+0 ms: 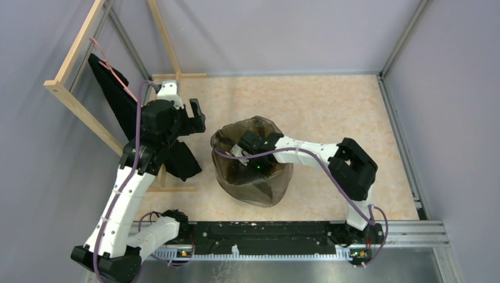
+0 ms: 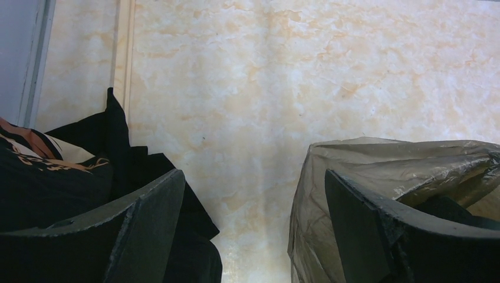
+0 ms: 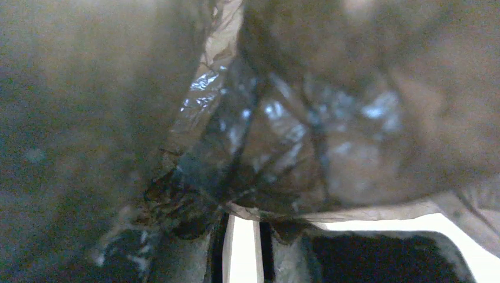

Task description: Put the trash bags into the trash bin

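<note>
The left gripper hangs with its fingers spread wide and empty. The black cloth is at its 9 o'clock and the trash bag just beside at 3 o'clock. The right gripper is sunk into the bag's mouth. Film surrounds it, and its fingers are nearly closed.

We note the trash bag in glossy, see-through brown-black; the table cream, marbled pale orange; the cloth matte black; left arm and right arm white with black joints; cables purple.
</note>
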`<state>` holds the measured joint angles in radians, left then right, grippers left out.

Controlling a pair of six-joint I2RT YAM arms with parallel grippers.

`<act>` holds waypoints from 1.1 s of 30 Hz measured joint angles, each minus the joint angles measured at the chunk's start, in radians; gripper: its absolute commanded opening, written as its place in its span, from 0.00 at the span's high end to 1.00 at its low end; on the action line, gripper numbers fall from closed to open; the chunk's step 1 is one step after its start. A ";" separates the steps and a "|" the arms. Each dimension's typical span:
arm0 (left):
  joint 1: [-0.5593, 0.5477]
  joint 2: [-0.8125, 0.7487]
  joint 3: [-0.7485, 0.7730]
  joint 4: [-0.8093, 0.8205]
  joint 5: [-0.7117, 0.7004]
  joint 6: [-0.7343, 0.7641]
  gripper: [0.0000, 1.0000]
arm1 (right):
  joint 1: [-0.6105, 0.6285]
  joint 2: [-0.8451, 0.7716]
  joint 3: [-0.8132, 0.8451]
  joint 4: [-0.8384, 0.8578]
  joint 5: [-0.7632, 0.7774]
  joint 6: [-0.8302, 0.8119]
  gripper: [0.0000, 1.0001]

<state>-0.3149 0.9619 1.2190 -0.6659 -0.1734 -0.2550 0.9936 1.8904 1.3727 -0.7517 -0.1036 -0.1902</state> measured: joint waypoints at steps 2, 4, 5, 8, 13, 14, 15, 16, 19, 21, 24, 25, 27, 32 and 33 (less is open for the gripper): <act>0.000 -0.003 0.000 -0.001 0.000 0.000 0.05 | -0.001 0.000 0.005 -0.005 -0.004 0.008 0.75; 0.000 -0.007 0.000 -0.001 0.000 0.000 0.05 | -0.001 0.000 0.018 -0.023 -0.008 0.017 0.70; 0.000 -0.010 0.000 -0.001 0.000 0.000 0.05 | -0.001 -0.003 0.026 -0.031 -0.012 0.023 0.67; 0.000 -0.016 0.000 -0.001 0.000 0.000 0.05 | -0.001 -0.027 0.053 -0.055 -0.024 0.047 0.62; 0.000 -0.022 0.000 -0.001 0.000 -0.001 0.05 | -0.001 -0.116 0.087 -0.075 -0.039 0.092 0.52; 0.000 -0.022 0.000 -0.001 0.000 -0.002 0.05 | -0.001 -0.138 0.092 -0.075 -0.045 0.101 0.50; 0.000 -0.022 0.000 -0.001 0.000 -0.003 0.05 | -0.001 -0.156 0.097 -0.077 -0.050 0.108 0.49; 0.000 -0.022 0.000 -0.001 0.001 -0.003 0.05 | -0.001 -0.171 0.101 -0.078 -0.055 0.114 0.48; 0.000 -0.022 0.000 -0.001 0.002 -0.004 0.05 | -0.001 -0.193 0.109 -0.083 -0.061 0.123 0.43; 0.000 -0.022 0.000 -0.001 0.003 -0.004 0.05 | -0.001 -0.193 0.109 -0.084 -0.064 0.128 0.41; 0.000 -0.022 0.000 -0.002 0.003 -0.004 0.05 | -0.001 -0.193 0.114 -0.094 -0.072 0.135 0.36; 0.000 -0.022 0.000 -0.002 0.004 -0.003 0.05 | -0.001 -0.193 0.115 -0.094 -0.079 0.140 0.34; 0.000 -0.023 -0.006 -0.002 0.004 -0.004 0.06 | -0.001 -0.193 0.125 -0.100 -0.092 0.148 0.31; 0.000 -0.012 -0.053 -0.025 -0.002 -0.012 0.10 | 0.000 -0.235 0.133 -0.101 -0.127 0.171 0.24; 0.000 -0.002 -0.059 -0.038 -0.004 -0.014 0.10 | 0.000 -0.248 0.134 -0.101 -0.130 0.177 0.23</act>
<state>-0.3149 0.9600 1.1603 -0.7036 -0.1776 -0.2691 0.9939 1.6421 1.5066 -0.8532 -0.2340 -0.0135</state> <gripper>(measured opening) 0.911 0.742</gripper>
